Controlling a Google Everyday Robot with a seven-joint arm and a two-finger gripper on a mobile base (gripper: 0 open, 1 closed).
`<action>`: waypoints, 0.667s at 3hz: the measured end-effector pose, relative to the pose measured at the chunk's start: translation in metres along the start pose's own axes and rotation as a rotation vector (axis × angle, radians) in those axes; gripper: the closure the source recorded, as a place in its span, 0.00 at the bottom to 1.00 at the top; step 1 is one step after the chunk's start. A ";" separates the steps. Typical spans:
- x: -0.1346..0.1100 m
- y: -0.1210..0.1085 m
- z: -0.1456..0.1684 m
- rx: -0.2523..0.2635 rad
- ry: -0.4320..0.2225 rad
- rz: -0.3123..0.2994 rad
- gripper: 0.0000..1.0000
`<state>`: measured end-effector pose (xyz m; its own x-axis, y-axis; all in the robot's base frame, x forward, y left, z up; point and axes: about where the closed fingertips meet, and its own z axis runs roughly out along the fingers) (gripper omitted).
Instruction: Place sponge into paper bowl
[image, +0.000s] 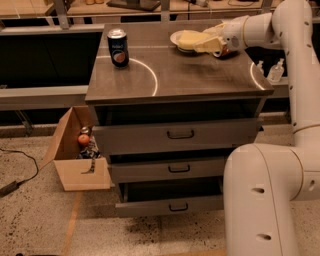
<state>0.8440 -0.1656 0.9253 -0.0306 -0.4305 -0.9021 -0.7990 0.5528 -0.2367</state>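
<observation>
The pale yellow sponge (188, 38) is held in my gripper (202, 43), whose cream fingers are closed on its right end. The sponge hangs in front of the white paper bowl (174, 38) at the back of the cabinet top, covering most of it; only the bowl's left rim shows. I cannot tell whether the sponge touches the bowl. My arm reaches in from the right.
A dark soda can (118, 47) stands at the back left of the grey cabinet top (200, 75). A reddish object (228, 51) sits behind my wrist. The lower drawers (170, 200) stand partly open. An open cardboard box (75, 160) sits on the floor to the left.
</observation>
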 end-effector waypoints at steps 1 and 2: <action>-0.008 -0.024 0.013 0.099 -0.005 0.025 1.00; -0.015 -0.047 0.028 0.205 0.006 0.045 1.00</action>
<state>0.8985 -0.1652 0.9396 -0.0678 -0.4063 -0.9112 -0.6579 0.7049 -0.2653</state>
